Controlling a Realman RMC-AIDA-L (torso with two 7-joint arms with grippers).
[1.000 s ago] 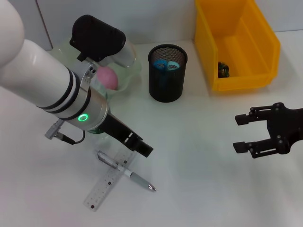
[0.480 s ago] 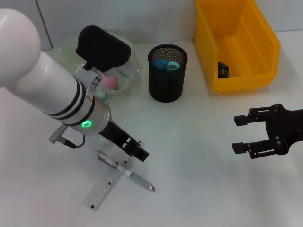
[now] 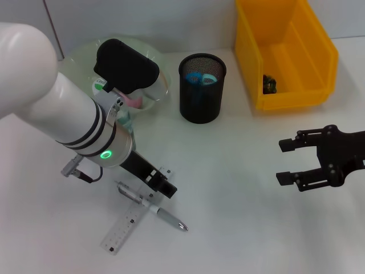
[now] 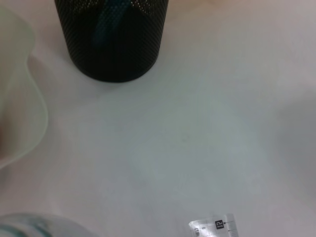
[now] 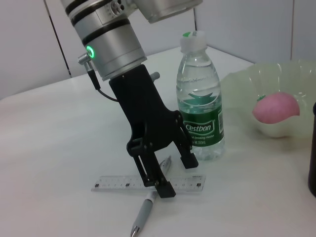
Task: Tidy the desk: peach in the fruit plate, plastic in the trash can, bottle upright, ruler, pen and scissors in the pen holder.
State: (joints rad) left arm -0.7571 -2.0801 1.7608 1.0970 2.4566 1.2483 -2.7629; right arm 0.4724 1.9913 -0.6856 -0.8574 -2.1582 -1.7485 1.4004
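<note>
Left gripper (image 5: pixel 173 174) poised open and empty just above the clear ruler (image 3: pixel 132 218) — a pen (image 3: pixel 153 206) lying across it — on the desk (image 3: pixel 239 228); right gripper (image 3: pixel 288 161) open, well apart.

Head view: the left arm (image 3: pixel 74 123) hides most of the bottle (image 3: pixel 122 114) and part of the fruit plate (image 3: pixel 80 54). The dark item (image 3: pixel 268 84) in the yellow bin (image 3: pixel 285 54) is too small to identify. Left wrist view: the ruler (image 4: pixel 213 227) is cut off by the edge.
</note>
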